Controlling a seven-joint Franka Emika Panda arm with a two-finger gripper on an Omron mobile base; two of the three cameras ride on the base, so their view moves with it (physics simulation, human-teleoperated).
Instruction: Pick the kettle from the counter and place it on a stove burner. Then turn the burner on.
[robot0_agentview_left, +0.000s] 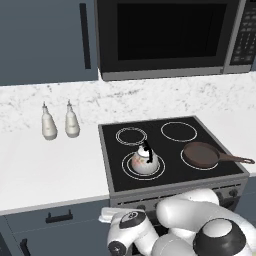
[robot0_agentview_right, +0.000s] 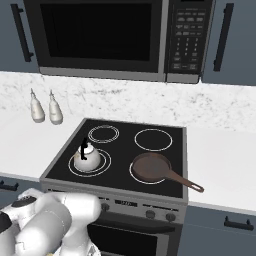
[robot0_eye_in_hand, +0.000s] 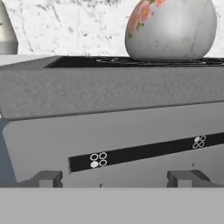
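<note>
The small silvery kettle (robot0_agentview_left: 144, 161) (robot0_agentview_right: 87, 158) stands upright on the front-left stove burner (robot0_agentview_left: 126, 169) (robot0_agentview_right: 104, 162), its black handle up. The white marble counter (robot0_agentview_left: 50, 165) lies to the left of the cooktop. My arm is folded low in front of the stove. In the hand view my gripper (robot0_eye_in_hand: 117, 179) is open with nothing between its fingertips (robot0_eye_in_hand: 48, 178). It faces the stove's grey front panel, near the black control strip (robot0_eye_in_hand: 131, 153). The kettle (robot0_eye_in_hand: 173, 28), with its pinkish-orange mark, sits above and to the right.
A brown frying pan (robot0_agentview_left: 201, 154) (robot0_agentview_right: 150, 167) rests on the front-right burner, its handle pointing right. Two slim white bottles (robot0_agentview_left: 60, 122) (robot0_agentview_right: 45, 110) stand on the counter at the back left. A microwave (robot0_agentview_left: 165, 35) hangs above. Knobs (robot0_agentview_right: 150, 214) line the stove front.
</note>
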